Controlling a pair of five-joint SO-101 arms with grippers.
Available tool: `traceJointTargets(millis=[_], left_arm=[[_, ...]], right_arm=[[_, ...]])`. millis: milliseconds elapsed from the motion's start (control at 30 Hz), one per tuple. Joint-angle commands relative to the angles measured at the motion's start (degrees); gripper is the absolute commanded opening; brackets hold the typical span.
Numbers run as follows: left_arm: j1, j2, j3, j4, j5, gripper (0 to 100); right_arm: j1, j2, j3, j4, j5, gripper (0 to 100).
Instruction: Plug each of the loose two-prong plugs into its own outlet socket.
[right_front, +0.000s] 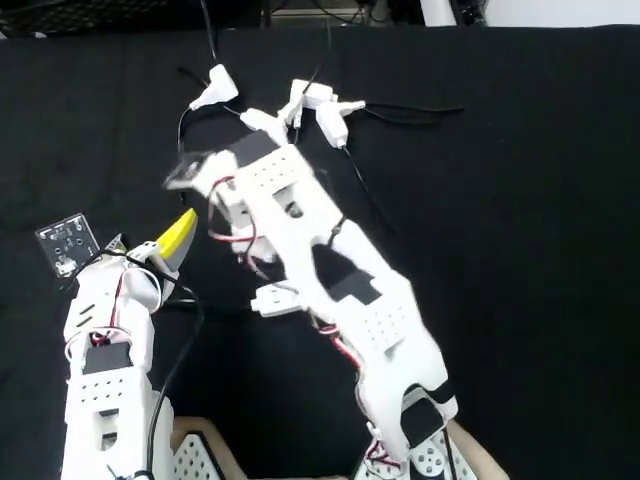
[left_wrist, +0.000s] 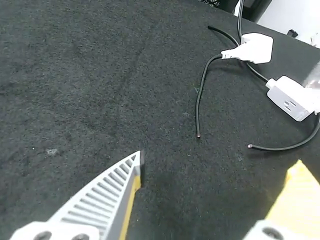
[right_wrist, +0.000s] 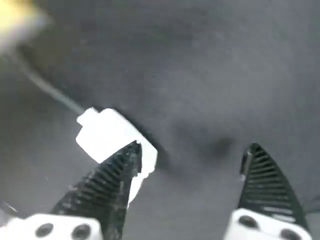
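Beside right fingers (right_wrist: 110, 180), spread wide, empty: blurred white outlet socket; left fingers (left_wrist: 110, 186) gape empty, outlet socket (left_wrist: 292, 100) near.

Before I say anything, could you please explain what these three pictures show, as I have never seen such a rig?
These are two small robot arms at a table under a black cloth. One picture looks down from a fixed camera; the other two come from a camera on each arm's wrist. On the cloth lie a white plug and an outlet socket on black cords. The left gripper, with one yellow finger, is open and empty. The right gripper is open too, beside a white connector.
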Motion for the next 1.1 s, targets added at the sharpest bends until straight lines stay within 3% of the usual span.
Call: traceJointTargets(millis=[0,367,500,800,967,1067], left_arm=[[0.0,-0.8,-2.2,0.3,0.3,43],[-8.7,-0.9,-2.1,-1.7,0.9,43],[-12.4,-0.9,-2.4,-1.8,4.8,43],[-24.2,-0.9,-2.0,-1.3,5.3,43],[-30.5,-0.9,-3.7,6.0,4.4,43],[-34.7,-0.9,-4.3,9.8,-0.6,43]], right_arm=[[-4.7,-0.7,-0.1,1.0,9.5,31.5],[-7.0,-1.3,10.4,1.1,15.3,31.5],[-8.6,-5.1,17.3,0.8,18.0,31.5],[-11.2,-8.0,25.9,-6.6,16.5,31.5],[-10.9,-7.6,23.9,-7.5,14.2,31.5],[-10.9,-7.0,24.0,-7.6,14.2,31.4]])
